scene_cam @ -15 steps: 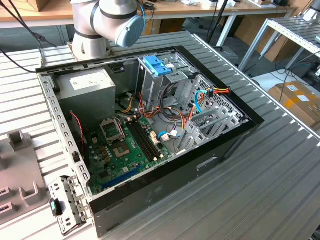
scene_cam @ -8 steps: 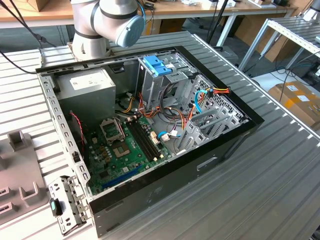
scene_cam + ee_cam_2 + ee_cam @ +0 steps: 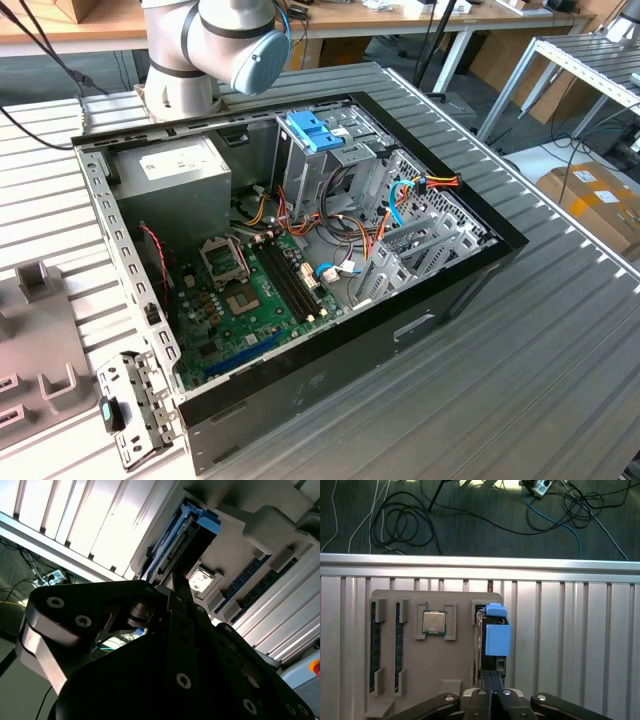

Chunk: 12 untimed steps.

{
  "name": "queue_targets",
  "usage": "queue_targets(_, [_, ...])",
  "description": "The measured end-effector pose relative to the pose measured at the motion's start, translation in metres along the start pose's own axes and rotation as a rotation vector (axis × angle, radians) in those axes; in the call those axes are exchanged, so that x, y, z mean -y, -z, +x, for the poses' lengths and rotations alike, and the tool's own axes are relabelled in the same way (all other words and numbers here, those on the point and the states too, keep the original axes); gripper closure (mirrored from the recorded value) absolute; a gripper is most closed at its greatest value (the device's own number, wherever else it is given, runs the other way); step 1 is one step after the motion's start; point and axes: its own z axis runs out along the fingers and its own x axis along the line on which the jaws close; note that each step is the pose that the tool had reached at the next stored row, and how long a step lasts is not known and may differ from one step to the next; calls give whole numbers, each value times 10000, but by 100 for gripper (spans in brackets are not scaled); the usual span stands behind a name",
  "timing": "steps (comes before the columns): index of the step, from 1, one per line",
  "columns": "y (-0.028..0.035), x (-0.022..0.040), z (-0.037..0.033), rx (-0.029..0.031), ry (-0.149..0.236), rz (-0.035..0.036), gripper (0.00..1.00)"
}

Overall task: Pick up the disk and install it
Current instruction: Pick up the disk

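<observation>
Claw: in the first wrist view the claw is seen at the near end of the disk, its fingers drawn together with no gap visible and nothing held.
Disk: it is stood on edge in a slot of the grey tray, blue rail uppermost, near a processor. The tray is laid on the ribbed counter.
Case: in the exterior view the open computer case is laid flat, its drive cage topped by a blue bracket.
Risk, grasp: closed fingers cannot straddle the disk, so its top edge could be struck and the disk jammed or tipped.
Risk, lift: if only the plastic rail were pinched, slipping is judged likely.
Risk, cables: the loose cables beside the cage could be snagged.
</observation>
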Motion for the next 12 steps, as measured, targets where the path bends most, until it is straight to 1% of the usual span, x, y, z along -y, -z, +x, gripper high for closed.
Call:
queue_targets(4, [-2,-3,-36,0,-3,0,89])
queue_targets(6, [-1,-14,-45,-1,-3,-2,89])
queue_targets(10, [-2,-18,-46,0,-3,-2,89])
queue_targets(12, [-2,-22,-32,-1,-3,-2,89])
